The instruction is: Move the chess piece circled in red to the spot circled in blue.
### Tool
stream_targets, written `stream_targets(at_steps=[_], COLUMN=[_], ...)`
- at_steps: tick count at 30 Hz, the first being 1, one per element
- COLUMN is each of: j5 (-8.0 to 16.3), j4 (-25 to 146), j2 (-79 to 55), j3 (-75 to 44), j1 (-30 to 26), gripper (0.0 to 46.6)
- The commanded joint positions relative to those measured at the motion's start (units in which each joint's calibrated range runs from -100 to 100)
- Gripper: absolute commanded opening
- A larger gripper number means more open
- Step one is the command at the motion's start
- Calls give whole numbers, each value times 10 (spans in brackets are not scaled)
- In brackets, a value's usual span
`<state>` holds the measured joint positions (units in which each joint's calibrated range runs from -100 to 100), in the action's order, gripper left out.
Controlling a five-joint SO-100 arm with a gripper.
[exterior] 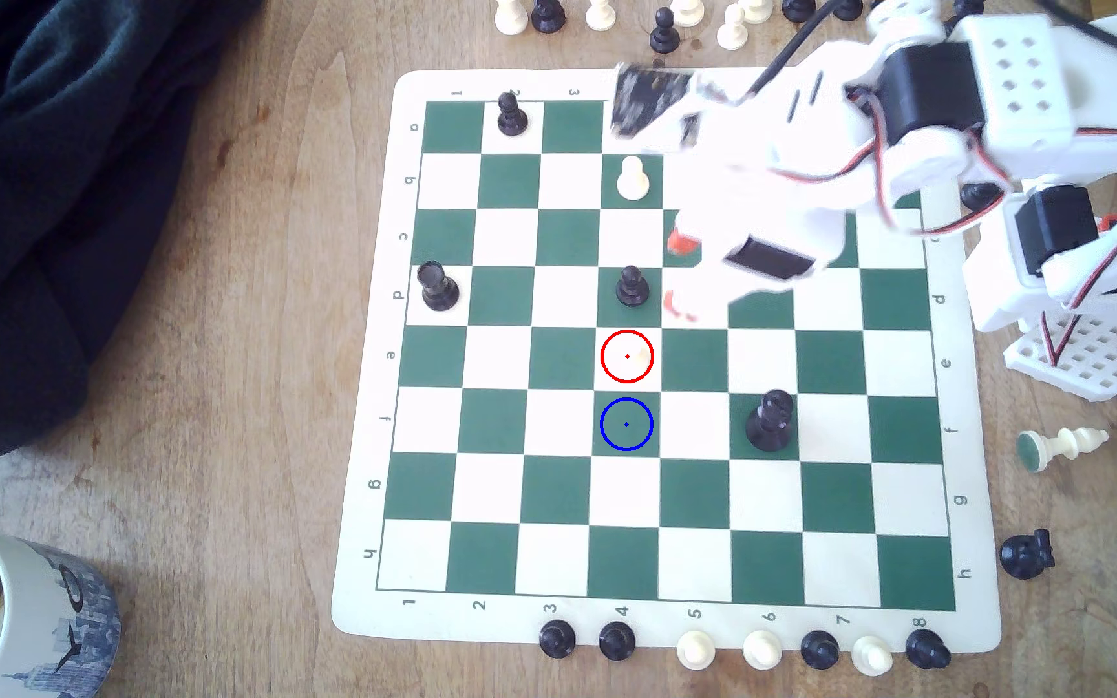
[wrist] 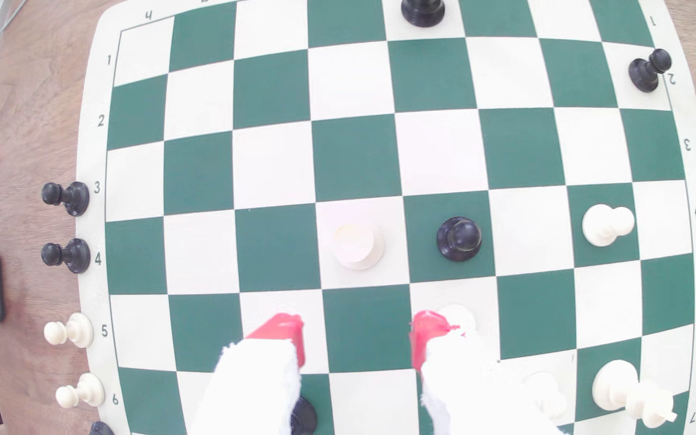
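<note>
The chess piece (exterior: pixel 636 356) stood on a white square inside the red ring, just beside the blue-ringed spot (exterior: pixel 626 424) on the chessboard (exterior: pixel 368 376). The fingers (exterior: pixel 677 275), red-tipped, were partly open and held nothing, hovering above the board near a black pawn (exterior: pixel 631 285). In the wrist view the pawn lay ahead of the gap between the tips. The white arm (exterior: pixel 932 134) reached in from the exterior view's right.

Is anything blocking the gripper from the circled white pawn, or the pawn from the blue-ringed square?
A black pawn stands one square from the white pawn, close beside the open gripper's approach. The blue-ringed square adjoins it and looks empty.
</note>
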<state>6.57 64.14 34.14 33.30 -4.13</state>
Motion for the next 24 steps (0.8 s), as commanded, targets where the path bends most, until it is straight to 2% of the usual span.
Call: stream_targets(at_steps=[1, 3, 11, 24], j5=[22, 31, 25, 25], j4=[-12, -34, -47, -96], j2=[-41, -62, -133, -218], j3=[-65, -63, -66, -85], j1=[-9, -12, -27, -17], gripper=[139, 140, 156, 168])
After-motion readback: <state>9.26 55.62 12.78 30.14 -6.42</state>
